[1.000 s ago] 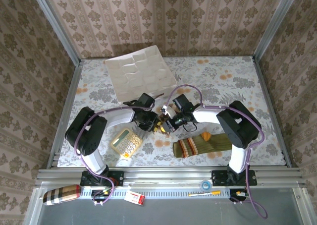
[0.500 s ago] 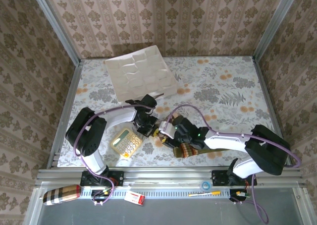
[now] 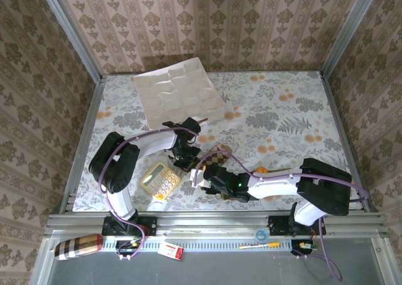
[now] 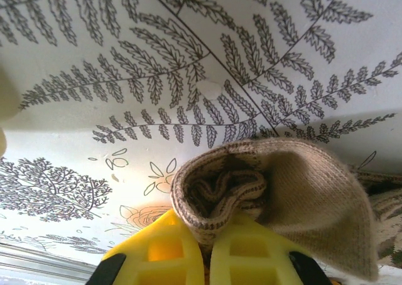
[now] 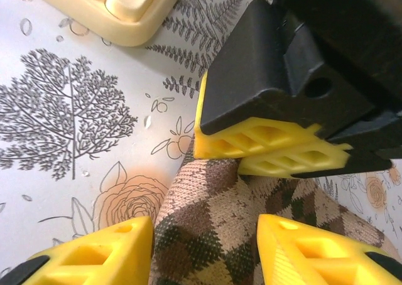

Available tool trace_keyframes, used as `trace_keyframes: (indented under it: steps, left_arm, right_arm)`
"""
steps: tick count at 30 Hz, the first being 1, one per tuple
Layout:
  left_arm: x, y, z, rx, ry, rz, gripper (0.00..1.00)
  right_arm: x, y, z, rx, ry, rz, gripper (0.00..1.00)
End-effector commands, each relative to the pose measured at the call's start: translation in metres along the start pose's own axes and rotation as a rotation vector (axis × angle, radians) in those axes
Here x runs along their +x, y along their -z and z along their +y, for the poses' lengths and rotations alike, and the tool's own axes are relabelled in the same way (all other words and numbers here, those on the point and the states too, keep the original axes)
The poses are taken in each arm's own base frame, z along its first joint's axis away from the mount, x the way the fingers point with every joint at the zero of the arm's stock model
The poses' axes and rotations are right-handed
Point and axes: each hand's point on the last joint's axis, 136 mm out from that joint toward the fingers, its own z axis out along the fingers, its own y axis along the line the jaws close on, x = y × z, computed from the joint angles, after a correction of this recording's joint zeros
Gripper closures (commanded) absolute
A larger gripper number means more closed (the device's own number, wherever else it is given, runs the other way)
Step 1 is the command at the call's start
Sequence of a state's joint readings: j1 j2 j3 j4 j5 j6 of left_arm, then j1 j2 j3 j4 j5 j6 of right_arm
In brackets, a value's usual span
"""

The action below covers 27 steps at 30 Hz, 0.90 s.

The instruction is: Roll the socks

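The brown-and-tan argyle sock (image 3: 217, 159) lies mid-table between my two grippers. My left gripper (image 3: 190, 162) is shut on its striped cuff end, and in the left wrist view the bunched cuff (image 4: 220, 191) sits pinched between the yellow fingers (image 4: 166, 253). My right gripper (image 3: 205, 177) is open, and its fingertips (image 5: 94, 260) straddle the argyle sock (image 5: 220, 235) without closing on it. The left gripper's fingers (image 5: 270, 148) press the same sock just ahead. The olive green sock is hidden beneath my low-lying right arm.
A yellow calculator (image 3: 160, 179) lies just left of the grippers, its corner (image 5: 113, 9) close to the right wrist. A white moulded tray (image 3: 179, 93) sits at the back left. Metal frame rails border the table.
My right arm has swung left across the front, covering the olive sock; its gripper now straddles the argyle sock. The left gripper has barely moved.
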State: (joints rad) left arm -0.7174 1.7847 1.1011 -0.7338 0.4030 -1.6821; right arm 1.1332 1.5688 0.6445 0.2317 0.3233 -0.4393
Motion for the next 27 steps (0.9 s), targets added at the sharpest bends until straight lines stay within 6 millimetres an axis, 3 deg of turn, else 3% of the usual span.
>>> trace_keyframes:
  steps: [1,5,13,14,17,20,27]
  left_arm:
    - [-0.023,-0.01,0.034,-0.143,0.064,-0.081,1.0]
    - [-0.021,-0.011,0.033,-0.132,0.058,-0.073,1.0]
    - [-0.021,0.004,0.025,-0.051,0.032,-0.078,1.0]
    - [-0.022,0.009,0.023,-0.026,0.027,-0.084,0.98]
    - [-0.026,0.025,0.012,0.076,0.01,-0.104,0.66]
    - [-0.03,0.045,0.001,0.176,-0.019,-0.121,0.47]
    - [-0.028,0.067,-0.015,0.289,-0.136,-0.135,0.46]
  right_arm:
    - [-0.005,-0.008,-0.01,0.064,0.022,0.015,0.55]
    - [0.0,-0.019,-0.007,0.061,0.032,0.059,0.61]
    - [0.046,-0.034,0.003,0.023,-0.099,0.273,0.91]
    - [0.053,-0.033,0.006,0.009,-0.134,0.297,0.95]
    - [0.067,-0.031,0.018,-0.063,-0.239,0.33,1.0]
    - [0.074,-0.028,0.035,-0.16,-0.307,0.32,1.0]
    - [0.087,-0.023,0.048,-0.33,-0.548,0.3,1.0]
